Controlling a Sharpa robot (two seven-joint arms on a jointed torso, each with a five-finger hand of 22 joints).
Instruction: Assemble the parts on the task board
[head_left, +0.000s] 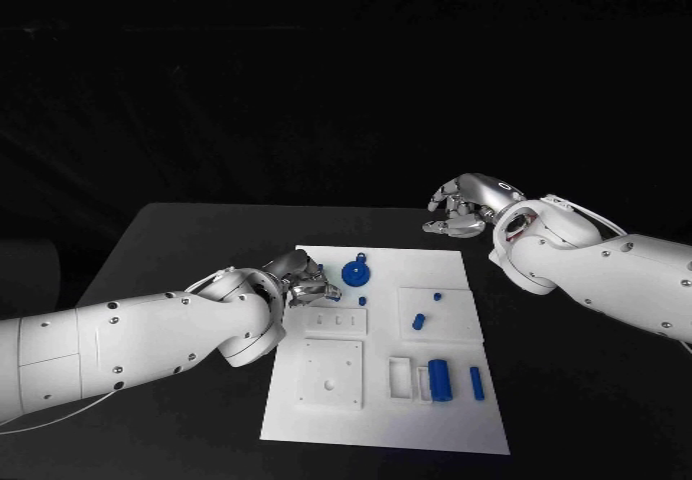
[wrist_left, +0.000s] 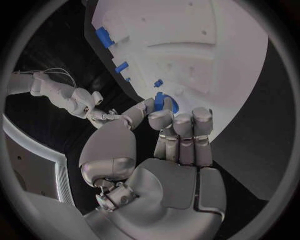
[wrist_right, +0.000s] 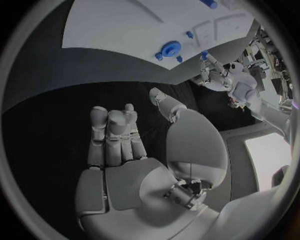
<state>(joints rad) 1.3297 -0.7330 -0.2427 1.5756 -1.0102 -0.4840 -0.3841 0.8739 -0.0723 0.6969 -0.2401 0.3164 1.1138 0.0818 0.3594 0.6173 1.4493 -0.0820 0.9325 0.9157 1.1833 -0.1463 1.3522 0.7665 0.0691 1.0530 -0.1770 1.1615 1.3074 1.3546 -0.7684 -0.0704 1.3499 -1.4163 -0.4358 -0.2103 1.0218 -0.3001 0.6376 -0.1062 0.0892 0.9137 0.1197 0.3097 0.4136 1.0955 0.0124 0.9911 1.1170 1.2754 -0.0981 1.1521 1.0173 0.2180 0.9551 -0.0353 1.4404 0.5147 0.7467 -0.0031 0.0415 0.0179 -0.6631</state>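
Note:
The white task board (head_left: 382, 430) lies in the middle of the black table. My left hand (head_left: 296, 278) is over its far left part, and thumb and a finger pinch a small blue part (wrist_left: 164, 102). A blue gear (head_left: 356, 272) lies on the board just right of that hand. Further blue parts lie on the right side: a small peg (head_left: 362, 300), a short pin (head_left: 418, 322), a thick cylinder (head_left: 440, 380) and a thin one (head_left: 477, 382). My right hand (head_left: 464, 205) hovers beyond the board's far right corner, fingers curled in and holding nothing.
Raised white fixtures stand on the board: a square block (head_left: 332, 372), a slotted plate (head_left: 343, 320) and a narrow frame (head_left: 400, 378). Bare black table (head_left: 188, 240) surrounds the board on every side.

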